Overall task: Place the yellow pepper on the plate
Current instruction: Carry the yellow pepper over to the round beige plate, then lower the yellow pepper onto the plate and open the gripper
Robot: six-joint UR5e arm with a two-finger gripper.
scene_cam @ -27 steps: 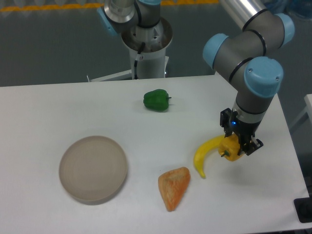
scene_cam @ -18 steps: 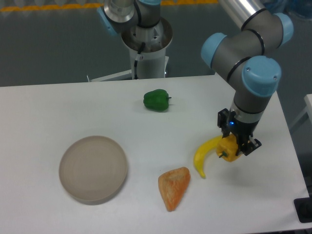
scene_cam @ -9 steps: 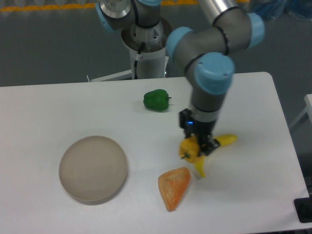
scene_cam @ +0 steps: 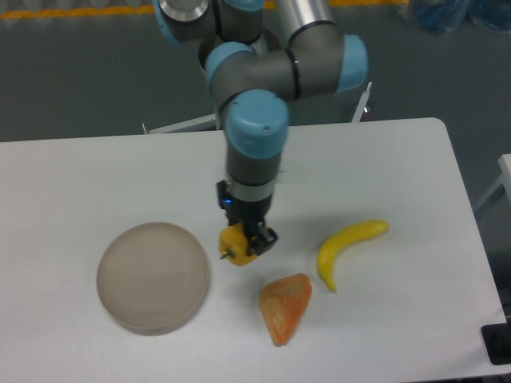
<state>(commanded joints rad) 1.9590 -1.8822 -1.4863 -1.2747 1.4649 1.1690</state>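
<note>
My gripper [scene_cam: 243,237] is shut on the yellow pepper [scene_cam: 236,247], a small blocky yellow-orange piece with a dark stem pointing left. It hangs well above the table, a short way right of the plate [scene_cam: 152,276]. The plate is a round grey-beige disc at the front left and holds nothing. The pepper is apart from the plate's right rim.
A yellow banana [scene_cam: 346,247] lies to the right of the gripper. An orange wedge-shaped piece [scene_cam: 285,306] lies just below and right of the pepper. The green pepper is hidden behind my arm [scene_cam: 255,152].
My gripper has carried the yellow pepper leftwards from beside the banana to near the plate's right rim. The arm now covers the green pepper.
</note>
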